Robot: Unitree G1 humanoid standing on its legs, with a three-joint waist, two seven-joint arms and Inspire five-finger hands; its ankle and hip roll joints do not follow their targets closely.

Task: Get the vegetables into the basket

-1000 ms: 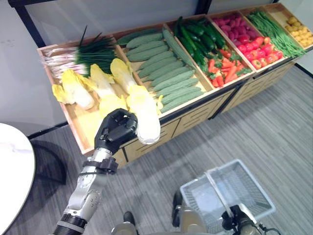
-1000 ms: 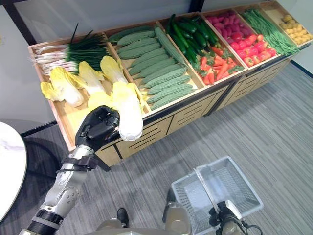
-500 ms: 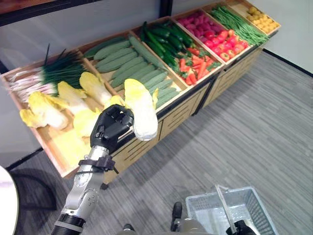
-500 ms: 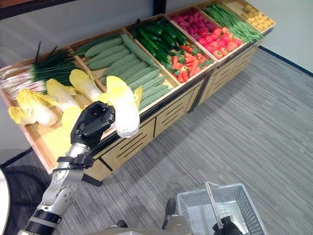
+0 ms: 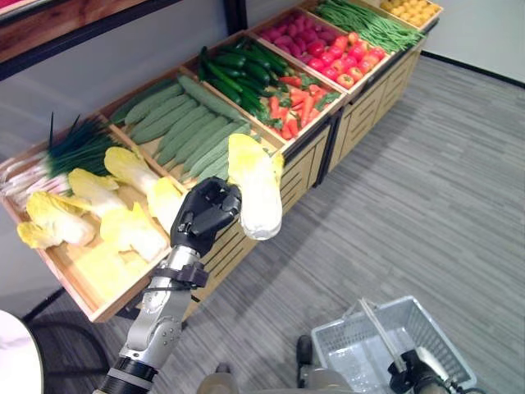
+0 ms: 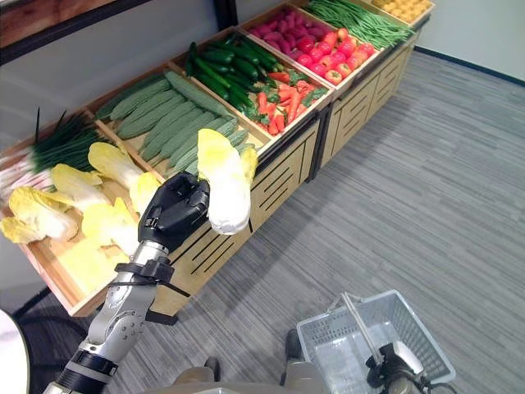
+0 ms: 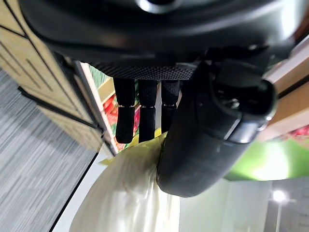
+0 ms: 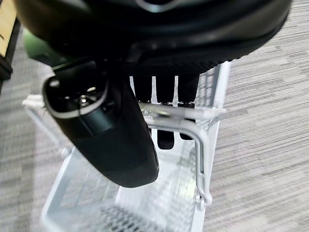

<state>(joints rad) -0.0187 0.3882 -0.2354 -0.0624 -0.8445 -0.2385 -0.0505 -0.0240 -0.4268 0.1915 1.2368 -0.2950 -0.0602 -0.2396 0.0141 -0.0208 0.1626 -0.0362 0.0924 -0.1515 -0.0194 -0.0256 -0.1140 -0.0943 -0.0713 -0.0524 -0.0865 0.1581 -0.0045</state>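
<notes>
Biggest worry right now: that napa cabbage (image 5: 256, 187) is fat and smooth, and the left hand (image 5: 203, 217) has it only by one side, so most of the head hangs out past the fingers (image 7: 139, 118) with nothing under it. My guess is a quick swing toward the basket (image 6: 410, 324) could let it roll out of the grip and hit the floor. The basket is also well below and off to the far side of those fingers, so an early release probably bounces off the rim instead of landing inside.

On the grip itself: the left wrist view shows the fingers curled down over the top of the pale cabbage and the thumb pressing the near side, so the hand is clamped on it, held up in the air in front of the wooden produce stand (image 5: 299, 164).

The right hand (image 8: 116, 130) has its fingers hooked round the basket's wire handle (image 8: 193, 116), holding it low over the floor. The basket looks empty, so nothing is loaded yet, and more cabbages (image 5: 98, 213) sit in the bin behind the left hand.
</notes>
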